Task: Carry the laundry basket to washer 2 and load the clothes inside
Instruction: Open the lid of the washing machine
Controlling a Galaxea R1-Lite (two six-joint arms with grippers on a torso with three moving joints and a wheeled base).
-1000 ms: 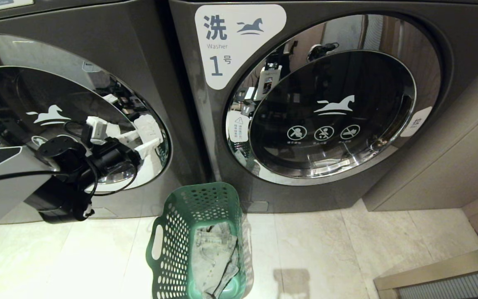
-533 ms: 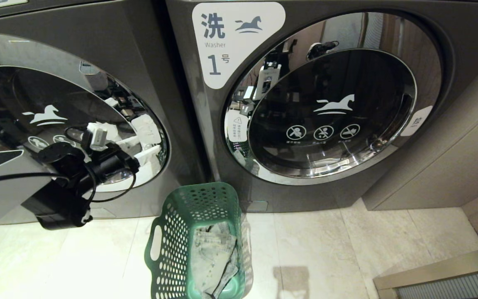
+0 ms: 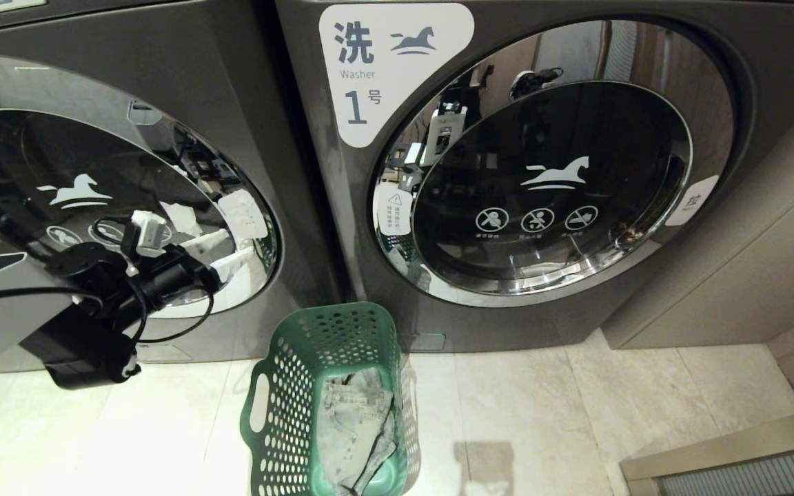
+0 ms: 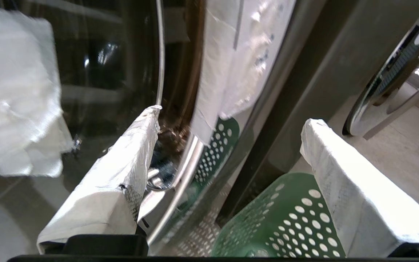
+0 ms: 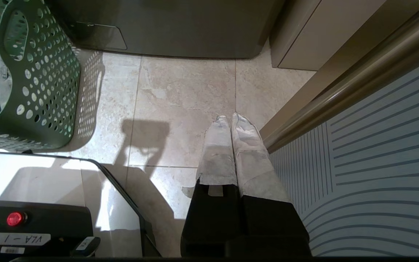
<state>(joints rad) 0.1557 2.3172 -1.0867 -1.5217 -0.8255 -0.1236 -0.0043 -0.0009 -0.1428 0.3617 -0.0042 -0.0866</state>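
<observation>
The green laundry basket [image 3: 331, 386] stands on the tiled floor before the gap between two washers, with faded denim clothes [image 3: 359, 427] inside. The left washer's round chrome-rimmed door [image 3: 94, 172] shows a horse but no number label, so I cannot tell whether it is washer 2. My left gripper [image 3: 235, 238] is open and empty at the lower right of that door. In the left wrist view [image 4: 231, 116] one white-wrapped finger [image 4: 122, 171] lies close to the chrome rim, while the other finger [image 4: 347, 189] hangs above the basket [image 4: 286, 218]. My right gripper [image 5: 231, 117] is shut and empty, parked above the floor.
The washer labelled 1 [image 3: 383, 69] stands on the right with its door closed. A beige cabinet [image 3: 748, 262] flanks it. A metal rail and striped panel [image 5: 376, 145] run beside the right gripper. The robot's base [image 5: 31, 218] sits near the basket [image 5: 31, 91].
The left arm has slid a little to the left and lower across the left washer's door, with its gripper still open. The basket and the right arm have stayed put.
</observation>
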